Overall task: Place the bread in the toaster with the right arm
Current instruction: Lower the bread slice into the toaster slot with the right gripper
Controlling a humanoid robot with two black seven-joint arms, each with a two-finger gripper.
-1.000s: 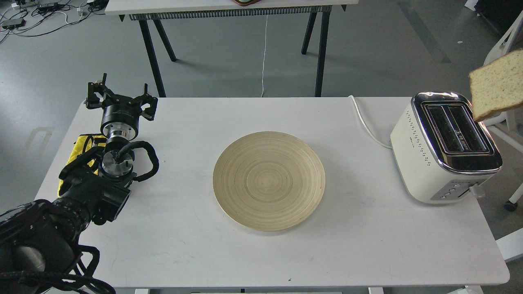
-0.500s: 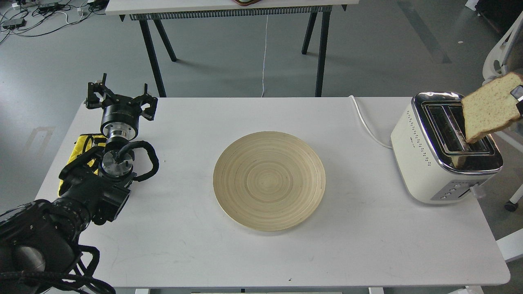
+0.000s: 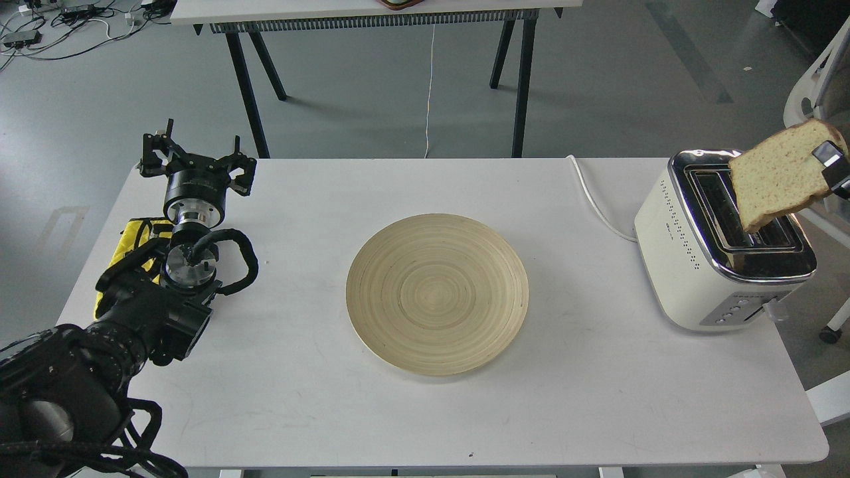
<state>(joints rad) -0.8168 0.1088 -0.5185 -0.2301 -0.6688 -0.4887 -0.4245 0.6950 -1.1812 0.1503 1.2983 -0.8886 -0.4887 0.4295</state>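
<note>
A cream and chrome toaster (image 3: pixel 697 252) stands at the table's right end, with two slots on top. A slice of bread (image 3: pixel 780 176) hangs tilted just above the slots, its lower corner over the right-hand slot. My right gripper (image 3: pixel 833 166) shows only at the right edge of the frame and is shut on the slice's upper right corner. My left gripper (image 3: pixel 197 161) rests open and empty at the table's far left corner.
A round wooden plate (image 3: pixel 437 292) lies bare in the middle of the white table (image 3: pixel 319 411). A yellow cloth (image 3: pixel 133 232) lies under my left arm. The toaster's white cord (image 3: pixel 594 199) runs off the back edge. A white chair (image 3: pixel 813 99) stands right of the table.
The bread has come in from the right edge, down and to the left, over the toaster's slots. My right gripper has come into view. My left arm has not moved.
</note>
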